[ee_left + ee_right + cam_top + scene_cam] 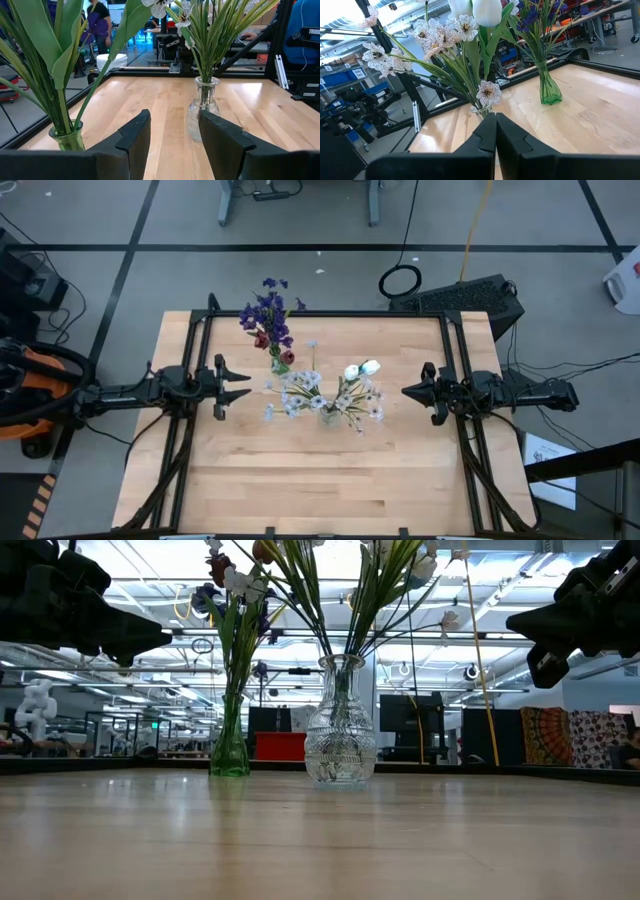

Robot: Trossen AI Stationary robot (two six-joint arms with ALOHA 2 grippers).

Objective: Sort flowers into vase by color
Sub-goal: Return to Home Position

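Left tool [242,383] hangs spread and empty; right tool [407,392] is pressed together (holding nothing), both clear of the flowers [266,313].

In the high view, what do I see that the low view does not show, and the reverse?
Only the high view: the whole light wooden table, the complete flower heads, such as the two white tulip buds, and the open left gripper and shut right gripper flanking them. Only the low view: the side shapes of the slim green glass vase and the round clear patterned glass vase, and the room behind. Both: the two bouquets and both arms.
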